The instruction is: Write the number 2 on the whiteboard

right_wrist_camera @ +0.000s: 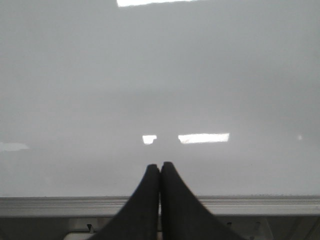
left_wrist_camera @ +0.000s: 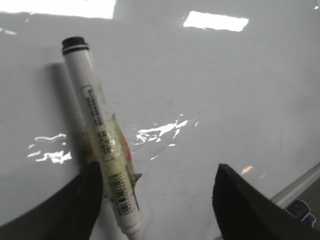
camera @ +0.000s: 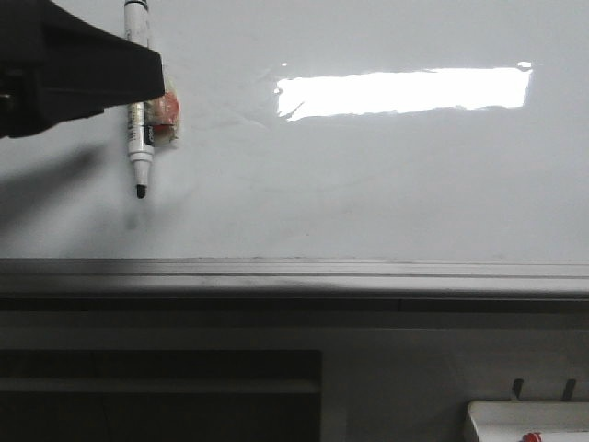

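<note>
The whiteboard (camera: 368,184) is glossy white with a bright rectangular light reflection, and I see no number 2 on it. A white marker (camera: 138,138) with a black uncapped tip pointing down lies against the board at upper left, with clear and orange tape (camera: 167,112) around its middle. My left gripper (camera: 138,78) reaches in from the left over the marker. In the left wrist view the gripper (left_wrist_camera: 157,170) is open with wide jaws; the marker (left_wrist_camera: 95,115) lies beside one finger (left_wrist_camera: 87,192). My right gripper (right_wrist_camera: 160,167) is shut and empty, facing the board.
A grey metal rail (camera: 294,272) runs along the board's bottom edge and also shows in the right wrist view (right_wrist_camera: 260,205). A small white tray (camera: 515,414) with a red item (camera: 532,436) sits at the lower right.
</note>
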You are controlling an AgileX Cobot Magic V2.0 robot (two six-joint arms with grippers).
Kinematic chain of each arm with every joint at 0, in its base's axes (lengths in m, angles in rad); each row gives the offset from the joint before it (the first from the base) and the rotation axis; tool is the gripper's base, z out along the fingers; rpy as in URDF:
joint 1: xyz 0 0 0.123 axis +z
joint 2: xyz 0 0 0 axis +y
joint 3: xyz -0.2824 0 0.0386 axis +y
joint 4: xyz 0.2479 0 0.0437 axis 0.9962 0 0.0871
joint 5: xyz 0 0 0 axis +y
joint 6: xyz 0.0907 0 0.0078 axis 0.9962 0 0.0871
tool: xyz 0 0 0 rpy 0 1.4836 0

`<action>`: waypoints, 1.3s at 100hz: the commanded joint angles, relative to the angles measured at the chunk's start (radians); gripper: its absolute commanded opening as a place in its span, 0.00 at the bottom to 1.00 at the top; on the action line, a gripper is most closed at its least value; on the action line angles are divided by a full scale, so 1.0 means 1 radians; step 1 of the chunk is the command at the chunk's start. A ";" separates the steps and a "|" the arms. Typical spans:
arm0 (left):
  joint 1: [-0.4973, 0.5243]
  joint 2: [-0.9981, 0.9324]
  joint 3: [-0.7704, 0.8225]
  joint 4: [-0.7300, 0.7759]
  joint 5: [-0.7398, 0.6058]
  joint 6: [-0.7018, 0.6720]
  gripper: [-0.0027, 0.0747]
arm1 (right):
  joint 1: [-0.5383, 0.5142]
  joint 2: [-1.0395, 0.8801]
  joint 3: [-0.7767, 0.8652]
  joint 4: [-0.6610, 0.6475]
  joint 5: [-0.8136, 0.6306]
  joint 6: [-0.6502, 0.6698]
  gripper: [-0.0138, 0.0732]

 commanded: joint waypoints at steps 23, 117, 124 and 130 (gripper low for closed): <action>-0.024 0.064 -0.060 -0.088 -0.045 -0.010 0.60 | -0.007 0.021 -0.024 0.020 -0.107 -0.013 0.10; -0.040 -0.062 -0.098 0.552 0.095 0.001 0.01 | 0.216 0.097 -0.076 0.898 0.134 -0.876 0.20; -0.040 -0.093 -0.098 0.644 0.150 0.001 0.01 | 0.260 0.123 -0.080 0.898 0.134 -0.885 0.34; -0.040 -0.114 -0.098 0.703 0.180 0.001 0.01 | 0.294 0.153 -0.080 0.898 0.124 -0.885 0.47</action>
